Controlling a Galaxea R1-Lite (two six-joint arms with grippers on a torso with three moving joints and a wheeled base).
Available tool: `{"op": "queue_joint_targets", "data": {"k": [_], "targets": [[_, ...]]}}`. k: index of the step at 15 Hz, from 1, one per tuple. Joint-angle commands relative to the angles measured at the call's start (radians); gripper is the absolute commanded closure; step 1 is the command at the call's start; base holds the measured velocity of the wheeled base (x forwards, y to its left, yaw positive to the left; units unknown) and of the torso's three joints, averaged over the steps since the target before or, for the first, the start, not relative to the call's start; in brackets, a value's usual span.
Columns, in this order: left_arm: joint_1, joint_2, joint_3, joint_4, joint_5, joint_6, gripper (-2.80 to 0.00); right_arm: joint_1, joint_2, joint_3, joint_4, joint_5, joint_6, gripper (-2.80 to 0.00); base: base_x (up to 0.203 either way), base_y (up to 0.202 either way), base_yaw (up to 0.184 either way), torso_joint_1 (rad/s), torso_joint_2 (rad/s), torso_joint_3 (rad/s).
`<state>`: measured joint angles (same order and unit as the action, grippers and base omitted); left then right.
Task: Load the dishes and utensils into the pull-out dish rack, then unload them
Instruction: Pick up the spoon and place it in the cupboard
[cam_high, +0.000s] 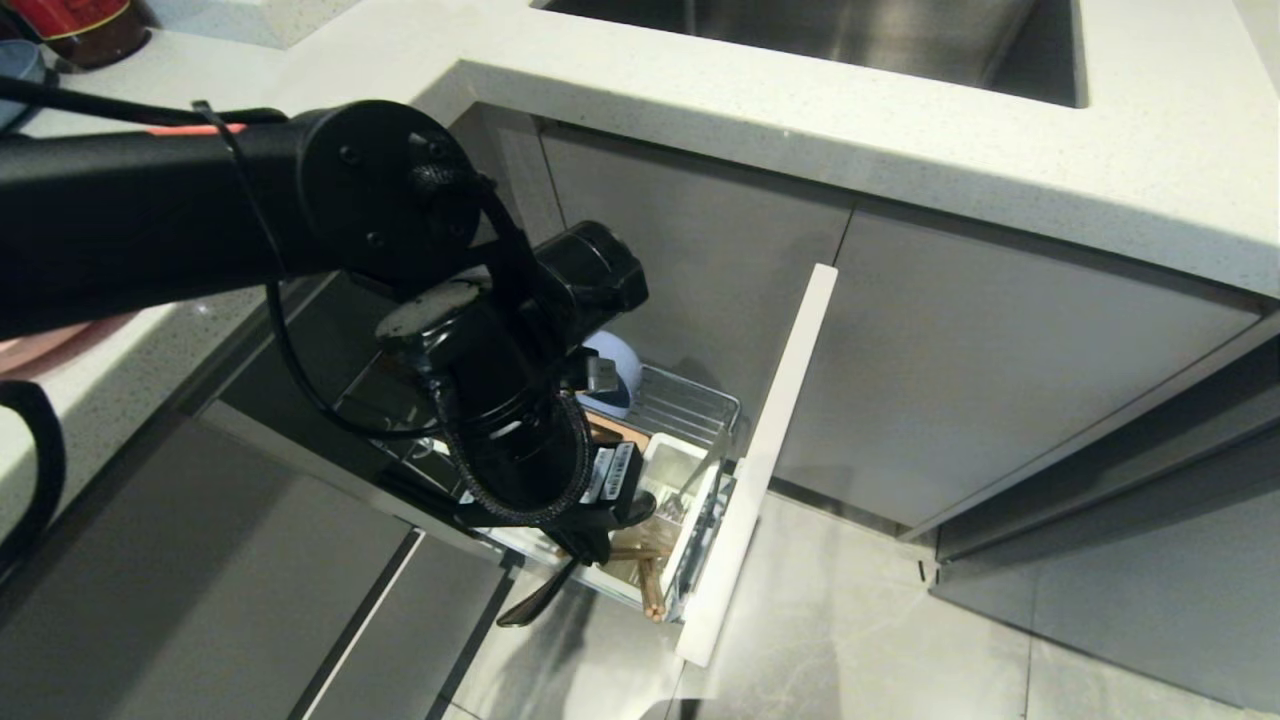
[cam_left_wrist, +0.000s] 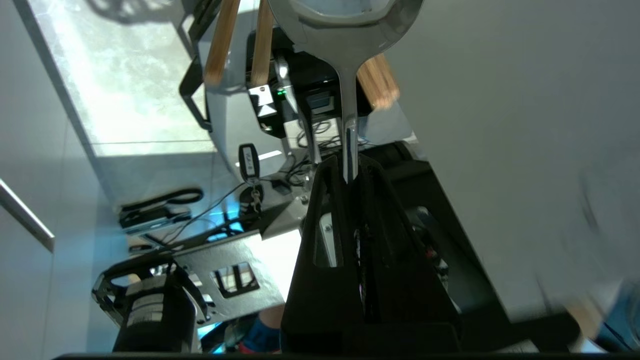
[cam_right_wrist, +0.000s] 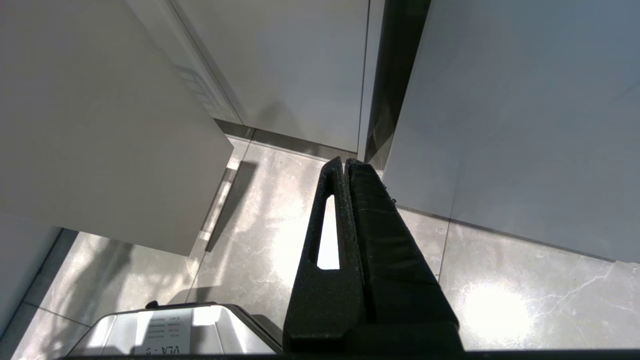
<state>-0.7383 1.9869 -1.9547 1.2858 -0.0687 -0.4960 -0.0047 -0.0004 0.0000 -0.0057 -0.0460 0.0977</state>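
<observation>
The slim grey metal spoon with a long handle (cam_left_wrist: 346, 95) is judged light, rigid and slick; a hold low on the flat handle can let it pivot or slip, so a firm pinch is called for. The left end effector (cam_left_wrist: 350, 167) is pressed together on the handle's end, the bowl of the spoon pointing away from it. In the head view the left end effector (cam_high: 585, 545) sits over the white plastic cutlery box (cam_high: 690, 470) at the front of the chrome wire pull-out dish rack (cam_high: 700, 405). The thin light wooden chopsticks (cam_left_wrist: 222, 42) stand beside the spoon. The small round light-blue bowl (cam_high: 618, 370) rests further back in the rack. The right end effector (cam_right_wrist: 346, 165) hangs pressed together, holding nothing, over the grey floor (cam_right_wrist: 500, 300).
</observation>
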Motion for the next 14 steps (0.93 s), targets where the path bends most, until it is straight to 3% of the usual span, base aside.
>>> {"op": "queue_joint_targets", "data": {"k": [1,14], "targets": [[0.000,0.065,-0.003,-0.020,0.005,-0.003,0.00,0.000,-0.004,0.000,0.000,0.000,0.001,0.00,0.000,0.000,0.000,0.000,0.00,0.000],[0.035,0.172,-0.007,-0.148,0.007,0.040,0.00,0.000,-0.004,0.000,0.000,0.000,0.001,0.00,0.000,0.000,0.000,0.000,0.00,0.000]]}}
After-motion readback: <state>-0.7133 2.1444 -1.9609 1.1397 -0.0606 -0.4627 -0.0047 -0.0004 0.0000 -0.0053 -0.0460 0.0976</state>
